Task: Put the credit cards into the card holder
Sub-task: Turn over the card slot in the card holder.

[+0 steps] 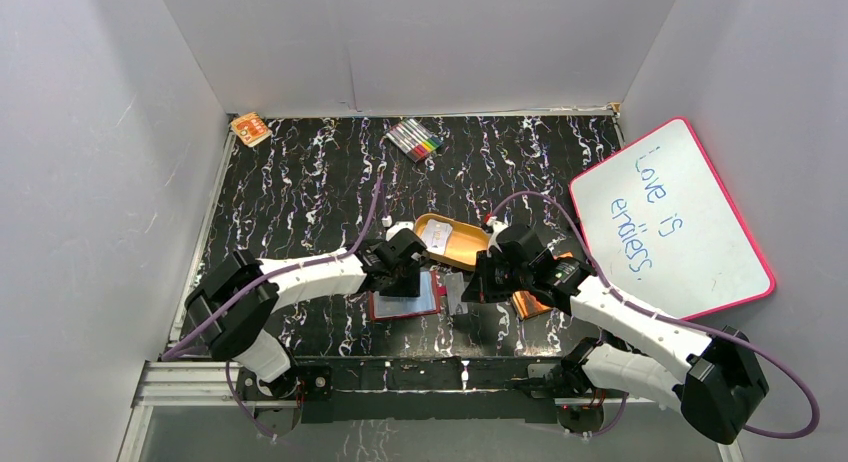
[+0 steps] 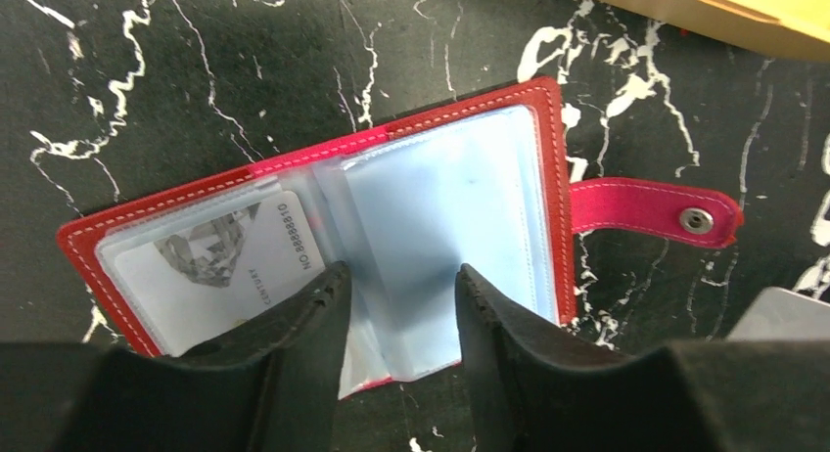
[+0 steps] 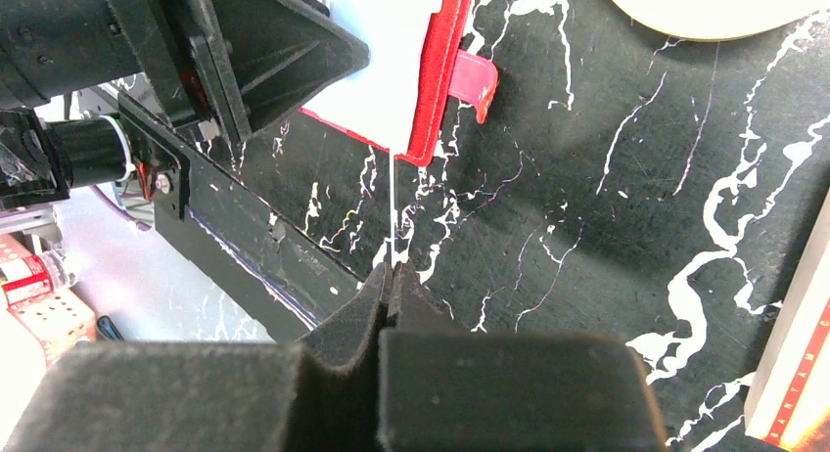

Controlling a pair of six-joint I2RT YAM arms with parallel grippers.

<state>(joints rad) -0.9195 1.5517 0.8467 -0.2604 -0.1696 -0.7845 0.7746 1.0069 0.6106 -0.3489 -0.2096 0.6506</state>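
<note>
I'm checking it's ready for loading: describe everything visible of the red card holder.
The card holder lies open and flat on the black marbled table: red cover, pale stitching, glossy pale-blue clear sleeves. One printed card sits in the sleeve opposite the tab. Its snap tab with metal stud stretches out sideways. The left gripper, fingers open, straddles the middle sleeves.

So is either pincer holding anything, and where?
The right pincer pinches a thin card by its near edge. The left pincer is open over the wallet, gripping nothing.
</note>
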